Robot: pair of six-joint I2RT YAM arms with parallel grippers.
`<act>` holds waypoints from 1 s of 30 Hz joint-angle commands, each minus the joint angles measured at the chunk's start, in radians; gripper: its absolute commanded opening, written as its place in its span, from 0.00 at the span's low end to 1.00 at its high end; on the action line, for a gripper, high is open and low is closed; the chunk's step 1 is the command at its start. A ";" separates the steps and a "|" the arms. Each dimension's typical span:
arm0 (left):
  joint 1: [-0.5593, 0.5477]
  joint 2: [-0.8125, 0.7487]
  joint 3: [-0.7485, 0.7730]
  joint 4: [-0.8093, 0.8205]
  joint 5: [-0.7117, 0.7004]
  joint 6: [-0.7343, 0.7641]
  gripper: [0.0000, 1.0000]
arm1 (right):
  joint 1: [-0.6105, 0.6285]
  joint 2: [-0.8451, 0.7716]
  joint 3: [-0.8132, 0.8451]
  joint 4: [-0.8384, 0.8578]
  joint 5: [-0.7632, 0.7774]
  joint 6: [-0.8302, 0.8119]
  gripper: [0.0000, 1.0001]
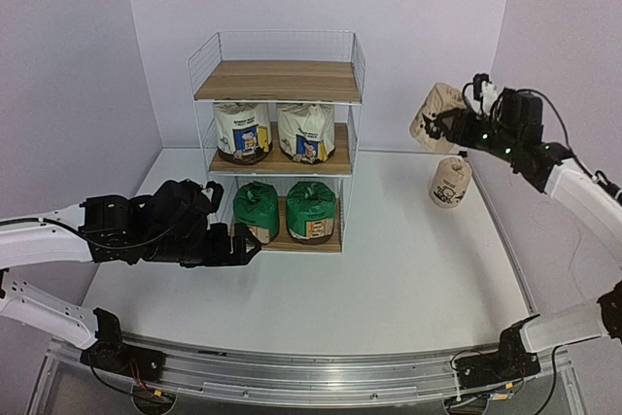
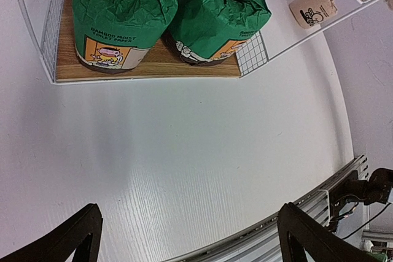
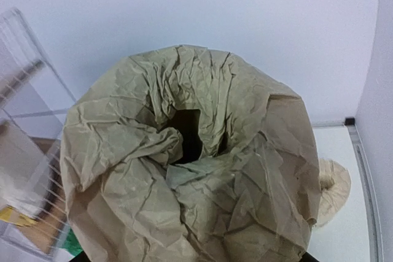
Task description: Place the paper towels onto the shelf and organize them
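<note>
White links (image 1: 34,240), black joints (image 1: 109,223), black fingers (image 2: 78,232), dark cables (image 1: 561,112).

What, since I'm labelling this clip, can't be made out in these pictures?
Right wrist view: the held tan roll fills the frame, hiding the right tool and its grip.
Left wrist view: the top edge cuts off the shelf above its bottom board.
Top view: print on the standing tan roll is too small to read.

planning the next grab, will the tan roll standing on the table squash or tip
Probably squashes some: the tan roll looks crinkled and puffy. Likely light for its bulk. Standing on end, unsupported, it may topple and roll if nudged sideways.
</note>
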 commanded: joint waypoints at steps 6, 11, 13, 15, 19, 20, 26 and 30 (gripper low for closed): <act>0.006 0.027 0.005 0.080 0.037 0.055 1.00 | 0.006 -0.028 0.465 -0.262 -0.385 0.090 0.30; 0.006 0.037 0.003 0.088 0.045 0.062 1.00 | 0.018 0.045 0.647 -0.262 -0.551 0.163 0.30; 0.006 0.041 0.003 0.092 0.048 0.065 1.00 | 0.049 0.093 0.721 -0.263 -0.606 0.179 0.31; 0.006 0.046 0.003 0.095 0.049 0.068 1.00 | 0.097 0.126 0.768 -0.264 -0.615 0.169 0.31; 0.006 0.053 -0.012 0.112 0.051 0.068 1.00 | 0.190 0.180 0.845 -0.266 -0.608 0.137 0.31; 0.006 0.055 -0.015 0.114 0.051 0.065 1.00 | 0.215 0.198 0.861 -0.272 -0.604 0.131 0.32; 0.006 0.052 -0.034 0.120 0.052 0.055 1.00 | 0.338 0.301 0.938 -0.295 -0.571 0.066 0.32; 0.006 0.042 -0.053 0.127 0.054 0.043 1.00 | 0.418 0.333 0.967 -0.296 -0.501 -0.003 0.32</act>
